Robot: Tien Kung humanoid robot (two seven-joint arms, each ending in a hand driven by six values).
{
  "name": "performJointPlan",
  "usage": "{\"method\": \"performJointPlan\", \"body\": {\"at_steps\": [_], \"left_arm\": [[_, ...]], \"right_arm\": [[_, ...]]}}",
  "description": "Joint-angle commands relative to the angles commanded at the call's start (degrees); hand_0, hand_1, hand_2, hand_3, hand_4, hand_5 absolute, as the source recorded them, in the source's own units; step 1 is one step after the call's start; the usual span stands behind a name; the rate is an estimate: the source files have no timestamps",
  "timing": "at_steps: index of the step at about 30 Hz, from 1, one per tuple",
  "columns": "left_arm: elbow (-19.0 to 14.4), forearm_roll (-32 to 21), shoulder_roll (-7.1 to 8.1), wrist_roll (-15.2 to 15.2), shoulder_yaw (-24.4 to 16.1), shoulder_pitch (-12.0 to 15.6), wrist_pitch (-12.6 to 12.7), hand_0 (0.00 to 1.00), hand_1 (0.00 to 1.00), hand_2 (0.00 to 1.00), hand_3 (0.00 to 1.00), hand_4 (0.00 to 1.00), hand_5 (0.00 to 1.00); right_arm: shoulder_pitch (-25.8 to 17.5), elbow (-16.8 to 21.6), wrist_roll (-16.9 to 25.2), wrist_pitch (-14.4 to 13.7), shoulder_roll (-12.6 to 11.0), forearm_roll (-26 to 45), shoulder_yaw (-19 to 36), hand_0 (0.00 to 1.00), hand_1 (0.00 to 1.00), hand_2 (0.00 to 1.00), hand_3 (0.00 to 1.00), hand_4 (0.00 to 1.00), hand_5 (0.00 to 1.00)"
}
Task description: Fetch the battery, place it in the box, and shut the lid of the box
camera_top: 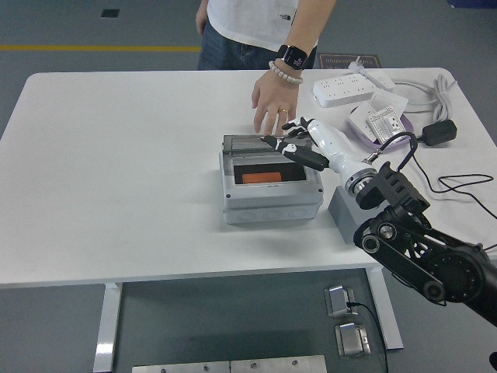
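A grey box [272, 203] stands mid-table with an orange battery [262, 178] lying inside it. Its clear hinged lid [247, 144] stands near upright at the box's back edge. My right hand [293, 148] reaches in from the right, fingers spread flat, resting on the lid's right end and holding nothing. A person's hand [272, 107] hovers just behind the box, wearing a watch and a bead bracelet. My left arm is out of view.
A grey block [347, 216] sits right of the box, under my forearm. At the back right lie a white power strip [342, 91], small packets [382, 122], a black adapter [439, 132] and loose cables [458, 186].
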Motion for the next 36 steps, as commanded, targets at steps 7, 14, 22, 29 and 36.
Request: {"method": "performJointPlan", "body": {"at_steps": [7, 14, 22, 29, 36], "left_arm": [[0.0, 0.1, 0.05, 0.0, -0.2, 0.1, 0.0, 0.395, 0.562, 0.513, 0.489, 0.002, 0.002], [0.0, 0.2, -0.01, 0.1, -0.3, 0.2, 0.0, 0.395, 0.561, 0.511, 0.487, 0.002, 0.002], [0.0, 0.3, 0.03, 0.1, -0.3, 0.2, 0.1, 0.395, 0.561, 0.511, 0.487, 0.002, 0.002], [0.0, 0.2, 0.06, 0.0, -0.2, 0.3, 0.1, 0.394, 0.56, 0.511, 0.487, 0.002, 0.002], [0.0, 0.1, 0.06, 0.0, 0.0, 0.2, 0.1, 0.394, 0.56, 0.511, 0.486, 0.002, 0.002]], "right_arm": [[-0.2, 2.9, -2.8, 3.1, -1.6, -0.8, 0.9, 0.802, 0.69, 0.704, 0.757, 0.998, 0.998], [0.0, 5.3, -5.5, 6.3, -2.8, -1.6, 1.7, 0.757, 0.668, 0.692, 0.725, 0.997, 0.998], [0.4, 7.6, -6.9, 7.6, -4.2, -1.9, 1.6, 0.749, 0.666, 0.689, 0.723, 0.995, 0.998], [0.5, 9.7, -7.8, 8.5, -5.3, -1.8, 1.3, 0.741, 0.662, 0.688, 0.722, 0.993, 0.998], [0.0, 10.2, -8.1, 9.0, -5.7, -1.4, 1.0, 0.739, 0.662, 0.686, 0.719, 0.996, 0.998]]}}
